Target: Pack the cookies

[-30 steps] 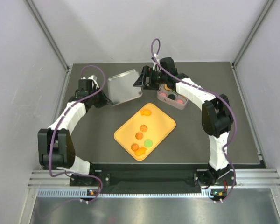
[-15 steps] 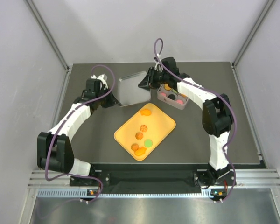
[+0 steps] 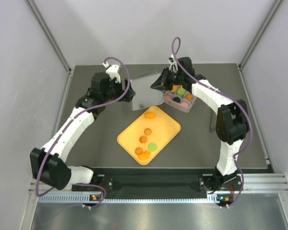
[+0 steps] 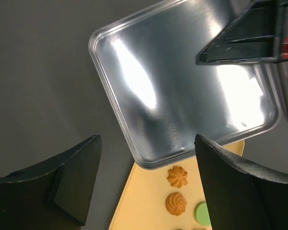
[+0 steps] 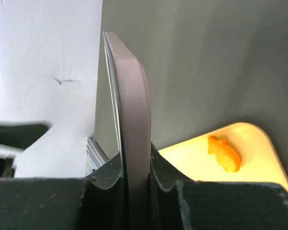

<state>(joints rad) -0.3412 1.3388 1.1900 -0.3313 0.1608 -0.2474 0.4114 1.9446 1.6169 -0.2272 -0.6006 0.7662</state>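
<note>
Several cookies (image 3: 147, 131), mostly orange and one green (image 3: 153, 146), lie on the orange tray (image 3: 170, 125). Others sit in the pink tin (image 3: 183, 109). The tin's lid (image 3: 146, 91), silver inside and pink outside, hangs tilted above the table left of the tin. My right gripper (image 3: 159, 84) is shut on its right edge; the right wrist view shows the lid (image 5: 134, 105) pinched in that gripper (image 5: 137, 165). My left gripper (image 3: 127, 91) is open just left of the lid and holds nothing. In the left wrist view, the lid (image 4: 182, 81) and two orange cookies (image 4: 177, 176) show beyond the gripper (image 4: 148, 143).
The tin stands at the back right of the dark table (image 3: 96, 139), with the tray in the middle. Grey walls close in the table on three sides. One fish-shaped orange cookie (image 5: 224, 154) lies near the tray's far corner (image 5: 192, 163).
The lid passed from my left gripper to my right. The right shut on its edge, the left opened and let go, and the lid moved right, tilting up.
</note>
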